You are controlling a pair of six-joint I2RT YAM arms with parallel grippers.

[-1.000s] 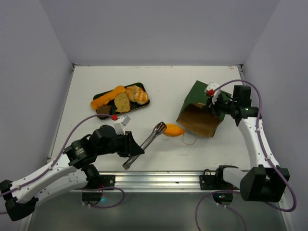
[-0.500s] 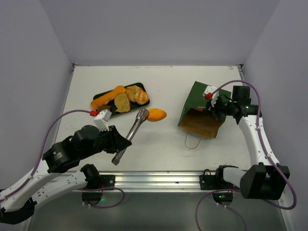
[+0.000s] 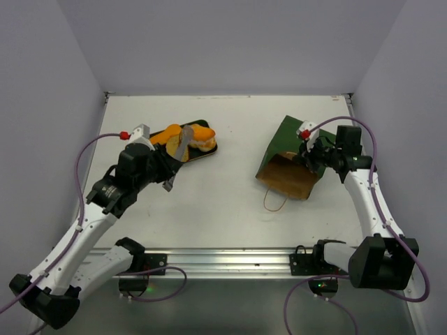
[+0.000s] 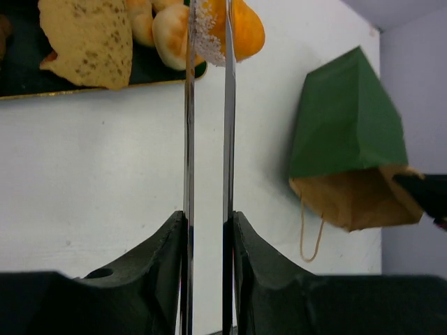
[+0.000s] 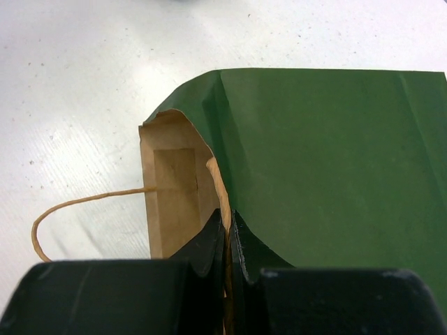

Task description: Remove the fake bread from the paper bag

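A: Gripping anything, the left gripper point(image 4: 207, 220)?

B: Yes. Its fingers are clamped on a pair of metal tongs point(image 4: 227, 139). The tong tips pinch an orange roll point(image 4: 246, 29) over the right end of the dark green tray point(image 4: 21, 73). Whether the roll touches the tray, I can't tell.

A: What else lies on that tray?

B: A tan slice point(image 4: 87, 38), golden round rolls point(image 4: 164, 31) and the long orange loaf point(image 3: 166, 132).

A: And the paper bag point(image 3: 290, 139)?

B: On its side on the table point(image 3: 230, 202), well apart from the tray. Its brown mouth faces the arms, with one twine handle point(image 5: 84, 200) looped out in front. The right gripper point(image 5: 228, 227) is closed tight on the edge of the bag's mouth.

A: Any print on it?

B: The green side that shows is plain.
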